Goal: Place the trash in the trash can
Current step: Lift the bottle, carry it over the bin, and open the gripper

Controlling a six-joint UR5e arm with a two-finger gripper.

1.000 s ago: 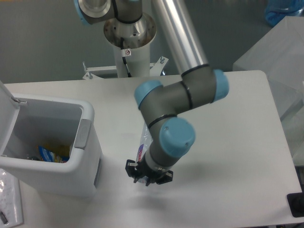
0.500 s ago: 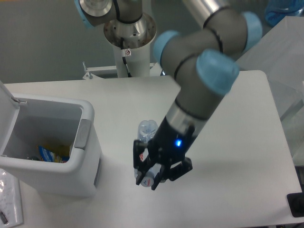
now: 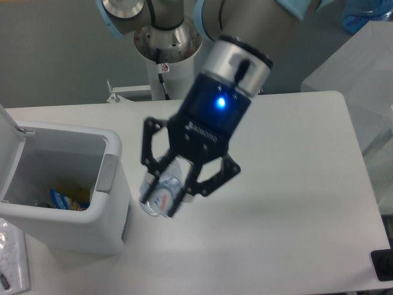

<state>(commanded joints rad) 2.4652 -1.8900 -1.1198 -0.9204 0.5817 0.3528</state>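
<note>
One bottle [image 3: 161, 193] was in the grasp of the gripper [image 3: 173, 187] at this moment, raised clear of the table [image 3: 295, 184] and hanging just to the right of the trash can [image 3: 67, 190]. I noted the fingers [image 3: 195, 184] closed against its clear body, with the red-and-white label facing the camera at the lower end. The can stood at the near left with its lid [image 3: 9, 132] flipped up and some coloured litter [image 3: 64, 200] already lying inside.

In my judgement the bottle was light and looked empty (I could see no liquid in it), thin-walled and liable to buckle under a hard squeeze, and smooth enough to slide if held loosely. The mid-body hold appeared sound; a moderate grip across the widest part would suit it best.

I could see a wrapper inside the can in this view.
</note>
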